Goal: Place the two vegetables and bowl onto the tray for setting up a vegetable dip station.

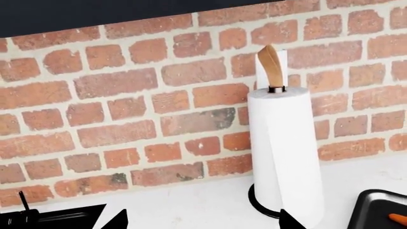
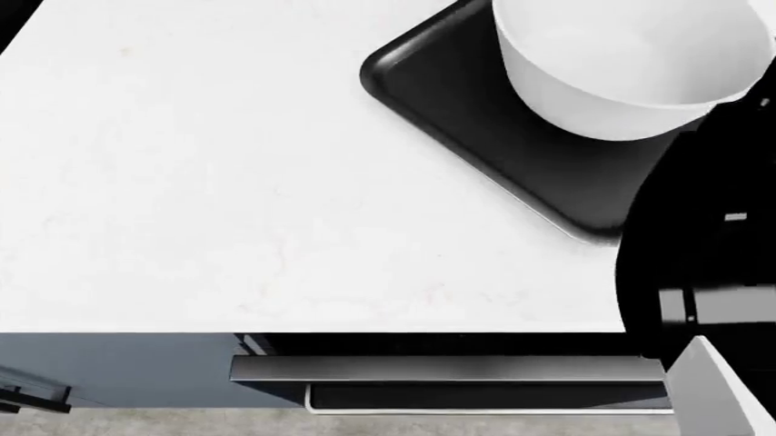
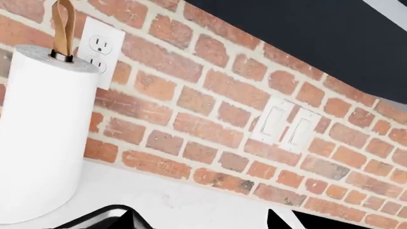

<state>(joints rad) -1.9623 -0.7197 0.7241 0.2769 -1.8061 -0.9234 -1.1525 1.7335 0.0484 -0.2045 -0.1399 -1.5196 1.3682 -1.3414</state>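
Only dark fingertips (image 1: 114, 220) of the left gripper and those (image 3: 279, 220) of the right gripper show, so I cannot tell their opening or hold. The white bowl (image 2: 631, 64) sits on the black tray (image 2: 485, 100), far right on the white counter (image 2: 182, 182). An orange carrot (image 1: 399, 219) lies in the tray beside the paper-towel roll (image 1: 283, 152).

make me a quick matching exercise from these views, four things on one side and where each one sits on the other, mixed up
Things:
1. bowl
2. tray
3. paper towel roll
4. light switches

Places:
A. mounted on the brick wall
B. flat on the white counter
C. upright on a round black base by the wall
D. on the tray

Pairs: 1-D, 2-B, 3-C, 4-A
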